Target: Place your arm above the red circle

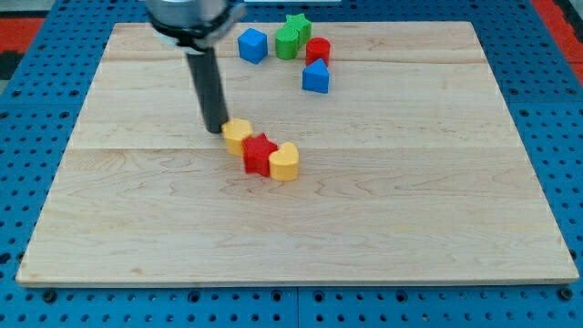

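Note:
The red circle (318, 50), a short red cylinder, stands near the view's top, right of centre. It stands close to a green block (288, 41) on its left, with a green star (297, 23) just above that. A blue block (315, 77) sits just below the red circle. My tip (216, 128) rests on the board left of centre, far down-left of the red circle. It stands right beside a yellow block (238, 135), at its left edge.
A blue cube (252, 45) lies left of the green block. A red star (260, 153) and a yellow heart-like block (284, 162) form a row with the yellow block. The wooden board (410, 210) ends in blue pegboard (36, 82).

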